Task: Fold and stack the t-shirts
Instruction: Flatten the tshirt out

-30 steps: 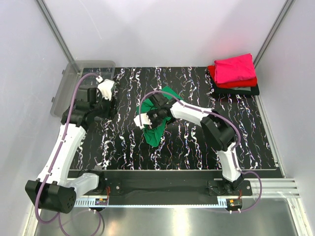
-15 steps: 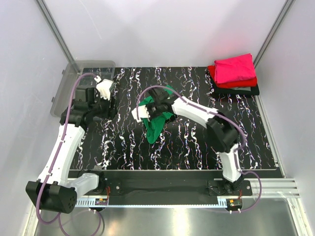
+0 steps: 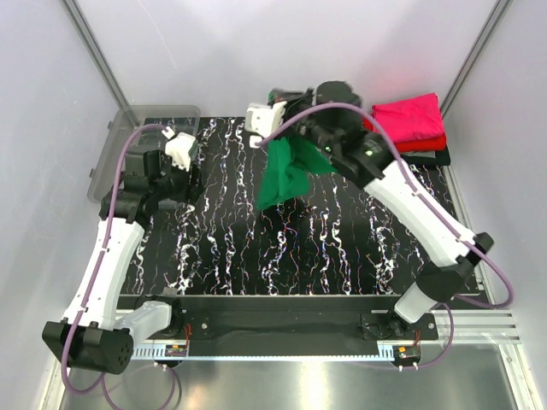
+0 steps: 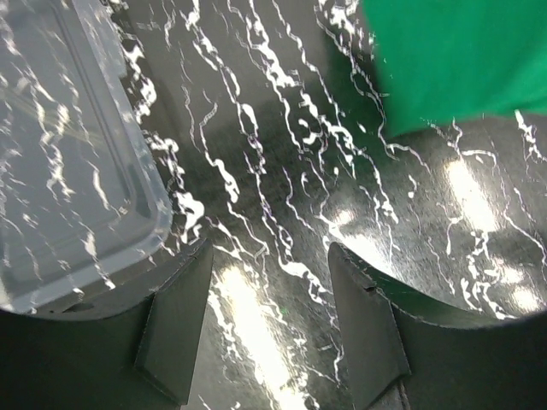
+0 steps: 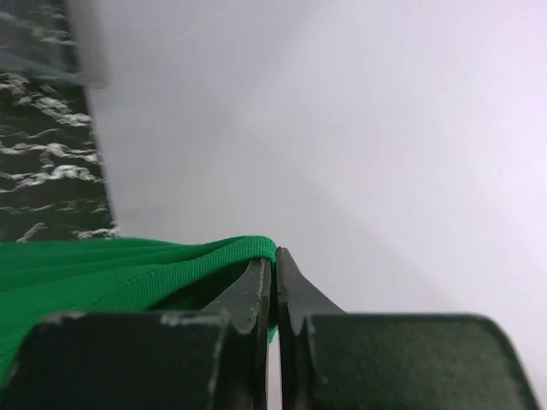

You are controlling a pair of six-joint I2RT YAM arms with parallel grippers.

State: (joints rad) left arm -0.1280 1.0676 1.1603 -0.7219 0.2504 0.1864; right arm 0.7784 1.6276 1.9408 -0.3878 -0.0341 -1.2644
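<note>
Right gripper (image 5: 273, 256): jaws pressed together on a bunched edge of the green t-shirt (image 3: 286, 175); we see cloth pinned between the tips.
Green t-shirt, place: hangs from that pinch above the far middle of the table (image 3: 342, 248), close to the back wall.
Green t-shirt, long axis: runs downward from the pinch, leaning a little toward the left arm. We cannot tell whether the lower end touches the tabletop.
Green t-shirt, state: unfolded, gathered in one crumpled drape, not spread.
Left gripper (image 4: 272, 252): jaws apart with nothing between them, well above the table, just beside the clear bin (image 3: 111, 158).
Bearing from left gripper: the shirt lies to its right. In the left wrist view, green cloth fills the upper right corner, ahead of the open fingers and apart from them.
Nearer hand: the left gripper is the only free hand, and it sits on the side the drape leans toward.
Stack: pink t-shirt (image 3: 410, 120) on red t-shirt (image 3: 373, 128) on black t-shirt (image 3: 410, 160), folded, in the far right corner, well apart from the hanging shirt.
Our judgement: the coming move needs a second hold on a free edge, reached from the left, so that the shirt can be spread flat.
Risk, our judgement: a grab into the bundle's middle catches several layers.
</note>
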